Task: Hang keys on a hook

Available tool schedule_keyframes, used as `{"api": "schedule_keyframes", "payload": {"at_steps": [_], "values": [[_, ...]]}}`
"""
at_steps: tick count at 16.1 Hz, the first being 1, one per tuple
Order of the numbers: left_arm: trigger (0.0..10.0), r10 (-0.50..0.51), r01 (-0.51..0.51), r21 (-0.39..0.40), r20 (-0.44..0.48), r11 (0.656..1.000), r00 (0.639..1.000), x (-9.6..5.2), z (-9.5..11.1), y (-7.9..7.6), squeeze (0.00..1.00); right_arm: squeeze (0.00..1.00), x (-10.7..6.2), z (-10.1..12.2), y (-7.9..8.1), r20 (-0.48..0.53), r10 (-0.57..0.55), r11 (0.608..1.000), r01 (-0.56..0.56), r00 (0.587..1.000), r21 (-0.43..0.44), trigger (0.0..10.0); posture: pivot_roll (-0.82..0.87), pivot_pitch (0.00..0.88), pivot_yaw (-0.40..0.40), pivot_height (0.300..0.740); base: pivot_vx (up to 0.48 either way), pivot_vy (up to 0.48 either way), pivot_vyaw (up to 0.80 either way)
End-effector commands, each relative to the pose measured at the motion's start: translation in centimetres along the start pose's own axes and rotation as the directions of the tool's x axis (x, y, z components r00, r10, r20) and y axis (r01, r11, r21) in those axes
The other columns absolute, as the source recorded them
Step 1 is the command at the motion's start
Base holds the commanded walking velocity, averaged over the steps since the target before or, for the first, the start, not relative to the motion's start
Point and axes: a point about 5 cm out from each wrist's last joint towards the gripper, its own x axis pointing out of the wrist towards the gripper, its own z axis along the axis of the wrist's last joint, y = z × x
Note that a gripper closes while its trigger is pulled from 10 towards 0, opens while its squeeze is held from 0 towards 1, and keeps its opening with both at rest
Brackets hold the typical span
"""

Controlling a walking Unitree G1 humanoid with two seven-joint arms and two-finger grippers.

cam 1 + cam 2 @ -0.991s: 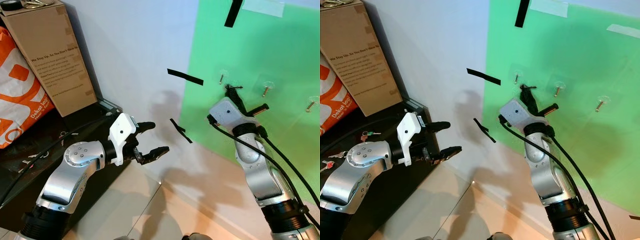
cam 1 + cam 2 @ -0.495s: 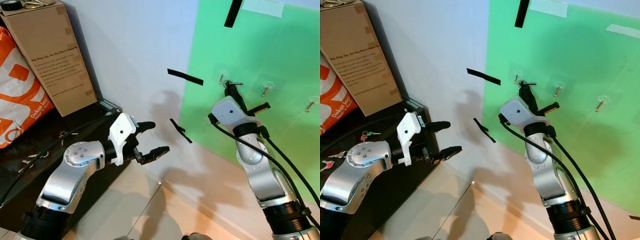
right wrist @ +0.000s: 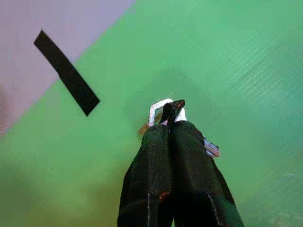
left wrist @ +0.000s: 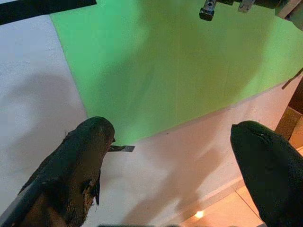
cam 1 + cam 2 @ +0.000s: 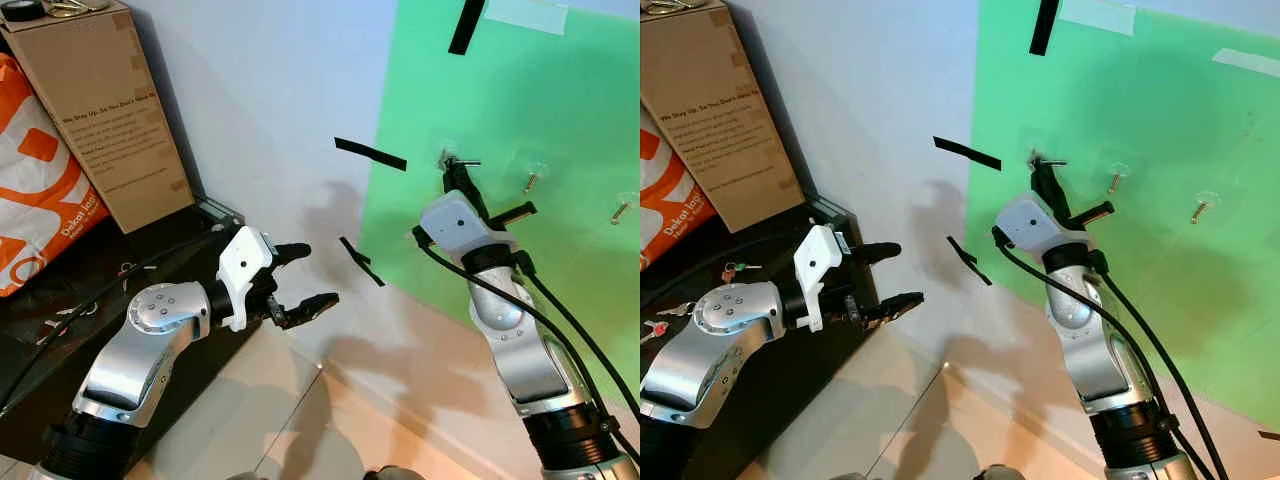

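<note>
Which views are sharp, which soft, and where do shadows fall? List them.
Left eye view: sharp; the arms cast soft grey shadows on the white wall and green sheet. Left wrist view: the left end effector has blurred near fingers, with broad shadow across the sheet. Right wrist view: the right end effector, shut on the keys, looks soft; the black tape is crisp.

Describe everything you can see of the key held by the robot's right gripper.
The key is small, silvery and looks like metal, with a pale loop showing past the tips and a flat end poking out at the side. The right gripper pinches it between its shut black fingers, held up against the green sheet at the leftmost hook. Whether the loop is on the hook yet cannot be told.
</note>
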Motion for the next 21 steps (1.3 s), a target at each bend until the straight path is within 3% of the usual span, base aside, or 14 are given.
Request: {"api": "schedule_keyframes", "payload": {"at_steps": [1, 8, 15, 21], "values": [[10.0, -0.008, 0.008, 0.022, -0.012, 1.000, 1.000, 0.0, 0.1, 0.0, 0.00, 0.00, -0.3, 0.3, -0.4, 0.020, -0.013, 1.000, 0.013, 1.000, 0.018, 10.0, -0.03, 0.000, 0.003, 0.740, 0.000, 0.000, 0.00], [10.0, -0.012, 0.013, 0.023, -0.014, 1.000, 1.000, 0.1, 0.2, 0.0, 0.00, 0.00, -0.4, 0.4, 0.2, 0.030, 0.026, 0.999, -0.027, 0.999, 0.046, 10.0, -0.03, 0.000, 0.002, 0.740, 0.000, 0.000, 0.00], [10.0, -0.018, 0.018, 0.023, -0.019, 1.000, 1.000, 0.2, 0.3, 0.0, 0.00, 0.00, 0.6, 0.3, 0.2, -0.001, 0.010, 0.999, -0.010, 1.000, 0.048, 10.0, -0.03, 0.000, 0.006, 0.740, 0.000, 0.000, 0.00], [10.0, -0.019, 0.019, 0.024, -0.021, 1.000, 1.000, 0.2, 0.3, 0.0, 0.00, 0.00, 0.8, -0.8, -0.1, -0.074, -0.013, 1.000, 0.015, 0.997, 0.027, 10.0, -0.03, 0.000, 0.006, 0.740, 0.000, 0.000, 0.00]]}}
